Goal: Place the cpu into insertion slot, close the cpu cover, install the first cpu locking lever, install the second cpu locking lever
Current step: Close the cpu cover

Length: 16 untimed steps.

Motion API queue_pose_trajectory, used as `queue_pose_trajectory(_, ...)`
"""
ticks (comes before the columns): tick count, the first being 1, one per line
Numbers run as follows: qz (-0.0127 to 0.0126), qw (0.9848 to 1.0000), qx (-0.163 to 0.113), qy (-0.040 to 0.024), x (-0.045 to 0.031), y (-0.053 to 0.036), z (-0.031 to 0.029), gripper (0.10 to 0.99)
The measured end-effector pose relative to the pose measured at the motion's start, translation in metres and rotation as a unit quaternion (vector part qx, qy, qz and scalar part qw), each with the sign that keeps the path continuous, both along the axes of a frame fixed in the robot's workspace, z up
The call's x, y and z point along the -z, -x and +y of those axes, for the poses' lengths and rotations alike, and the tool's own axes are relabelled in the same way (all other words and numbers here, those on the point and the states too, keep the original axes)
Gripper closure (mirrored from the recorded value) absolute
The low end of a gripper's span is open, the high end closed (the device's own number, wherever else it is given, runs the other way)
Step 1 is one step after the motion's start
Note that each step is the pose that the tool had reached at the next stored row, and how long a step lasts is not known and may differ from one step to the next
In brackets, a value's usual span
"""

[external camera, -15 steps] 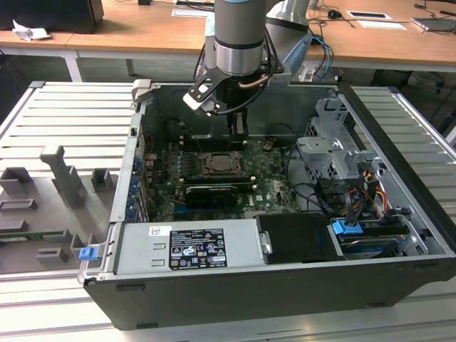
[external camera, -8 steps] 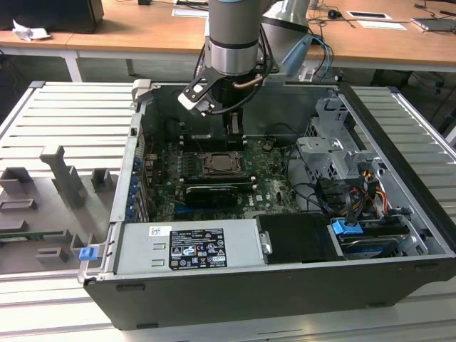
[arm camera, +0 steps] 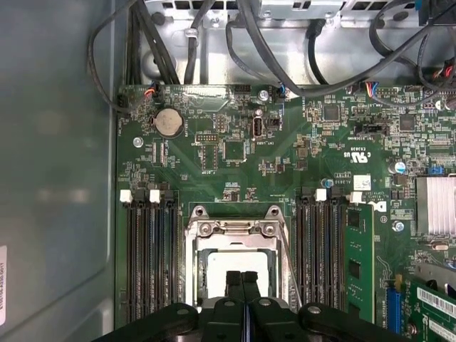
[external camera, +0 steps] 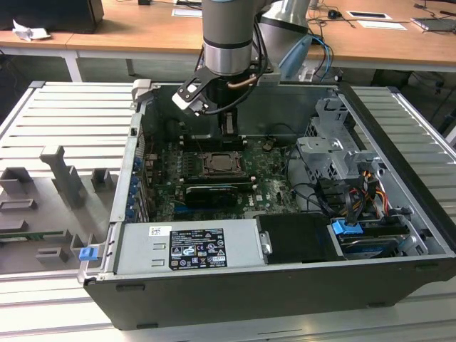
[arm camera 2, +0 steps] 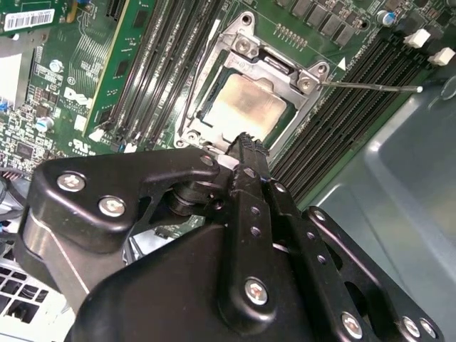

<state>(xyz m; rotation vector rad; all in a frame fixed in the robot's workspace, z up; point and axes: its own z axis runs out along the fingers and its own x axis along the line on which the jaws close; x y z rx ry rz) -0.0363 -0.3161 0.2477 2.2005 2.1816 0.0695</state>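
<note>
Chip [external camera: 222, 163] sits in socket [arm camera: 196, 211], centre of exterior view, cover [arm camera 2: 214, 85] down around it. Gripper [arm camera: 242, 281] hovers above chip, jaws together, empty, likely as one blunt pushing tip; lever [arm camera 2: 370, 87] juts out unlatched

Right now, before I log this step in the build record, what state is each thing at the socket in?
Dull silver square cpu: seated in the silver-rimmed insertion slot.
Silvery hinged cpu cover: down around the cpu.
Thin metal lever rod: jutting out over the black memory slots.
Black gripper: shut, just over the cpu.
Black computer case: side open.
</note>
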Motion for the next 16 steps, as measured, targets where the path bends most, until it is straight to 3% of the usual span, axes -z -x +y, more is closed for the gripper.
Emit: queue_pose_trajectory(16,0.0000,1.0000,0.000,0.0000,0.0000,0.0089,0.0001,0.980)
